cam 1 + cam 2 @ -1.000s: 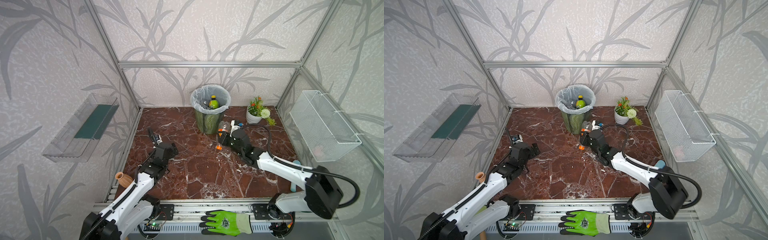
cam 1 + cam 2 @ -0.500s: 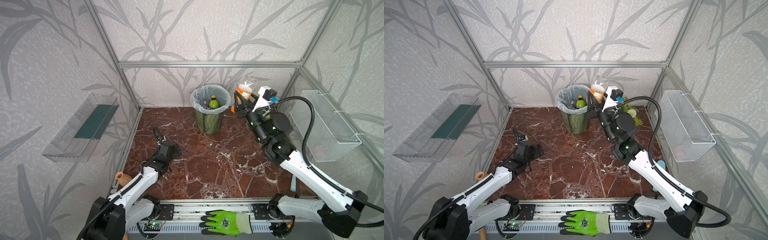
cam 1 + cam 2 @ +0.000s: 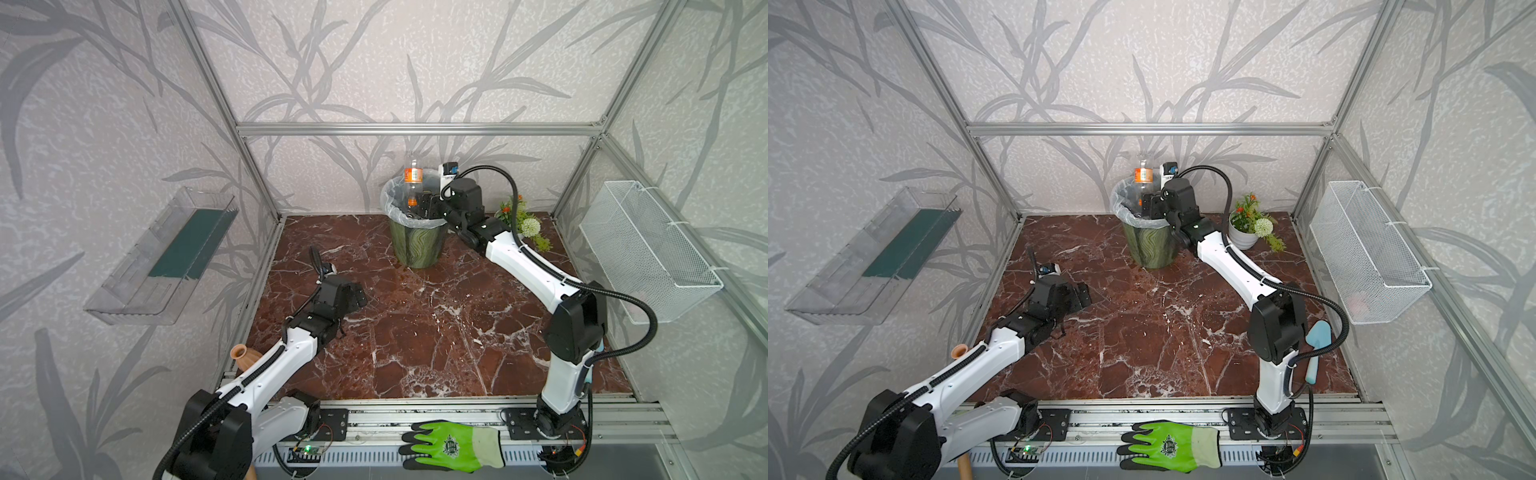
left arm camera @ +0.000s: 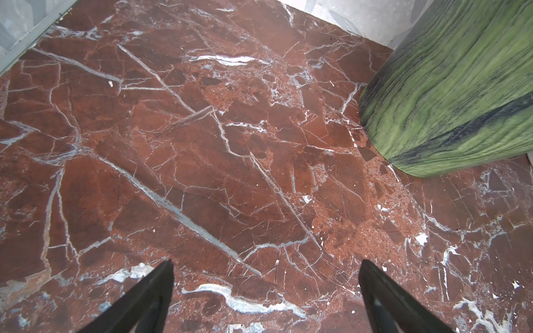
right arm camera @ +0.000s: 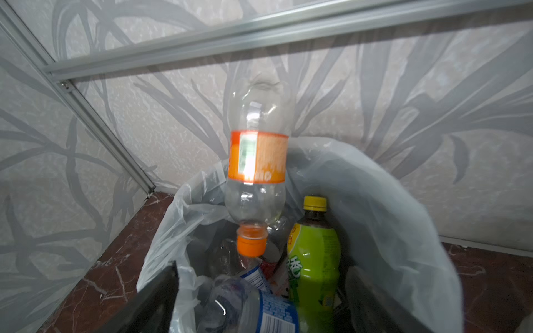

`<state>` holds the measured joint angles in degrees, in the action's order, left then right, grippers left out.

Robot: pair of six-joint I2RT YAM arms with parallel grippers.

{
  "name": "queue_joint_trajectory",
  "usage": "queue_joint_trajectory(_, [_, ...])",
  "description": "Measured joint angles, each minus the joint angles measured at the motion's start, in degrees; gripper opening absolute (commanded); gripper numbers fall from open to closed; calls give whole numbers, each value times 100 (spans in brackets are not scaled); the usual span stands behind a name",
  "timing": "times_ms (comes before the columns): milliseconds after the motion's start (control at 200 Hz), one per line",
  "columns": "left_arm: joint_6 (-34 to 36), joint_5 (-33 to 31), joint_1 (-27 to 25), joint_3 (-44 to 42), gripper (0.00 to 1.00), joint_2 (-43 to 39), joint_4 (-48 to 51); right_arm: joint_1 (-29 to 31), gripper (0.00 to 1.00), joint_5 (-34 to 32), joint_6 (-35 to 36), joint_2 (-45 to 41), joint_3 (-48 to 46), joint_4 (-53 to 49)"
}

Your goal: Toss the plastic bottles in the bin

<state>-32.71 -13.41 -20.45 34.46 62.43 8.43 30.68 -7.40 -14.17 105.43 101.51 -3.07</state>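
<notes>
Noted: orange-label bottle (image 5: pixel 256 161) cap-down in mid-air over the bin (image 3: pixel 415 245) at 12 o'clock of the surface (image 3: pixel 415 332), clear of the right pincer (image 3: pixel 424 203), whose jaws stand wide; judged empty, light, slick and easily dented, best gripped at the labelled waist.

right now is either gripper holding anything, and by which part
Nothing is held. The right gripper is open; the orange-label bottle is loose, cap down, over the bin. The left gripper is open, empty.
</notes>
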Motion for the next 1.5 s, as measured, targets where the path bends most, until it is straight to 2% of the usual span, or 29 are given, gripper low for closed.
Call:
queue_joint_trajectory(260, [79,4,0,0,99,-4,7,-153,95,-249,96,-2540,-1235,597])
queue_joint_trajectory(440, [118,-13,0,48,99,28,20,-584,98,-354,70,-3381,-2302,802])
queue_joint_trajectory(540, [103,-157,0,96,99,26,52,-1029,100,-284,-15,-3705,-3397,828])
queue_joint_trajectory(640, [79,-391,0,96,99,-33,61,-1467,99,-306,85,-4133,-4905,1016])
queue_joint_trajectory(810, [74,-717,0,96,99,-105,57,-1670,99,-437,896,-4695,-7215,1805])
queue_joint_trajectory(940, [57,-1008,0,96,99,-83,63,-1674,99,-455,1449,-4498,-8299,2798])
queue_joint_trajectory(1035, [63,-1207,0,96,99,-81,59,-1683,99,-450,1633,-3860,-8684,3626])
queue_joint_trajectory(1135, [87,-1329,0,96,99,-83,59,-1681,99,-417,1799,-3062,-8762,4391])
queue_joint_trajectory(1304, [127,-1482,2,94,99,-118,55,-1733,99,-341,2164,-2299,-8454,5104])
queue_joint_trajectory(1414, [199,-1572,2,90,99,-155,52,-1961,99,-234,2151,-1517,-8494,6247])
queue_joint_trajectory(1499, [273,-1655,7,68,99,-195,44,-2109,99,-201,2105,-1335,-8660,6454])
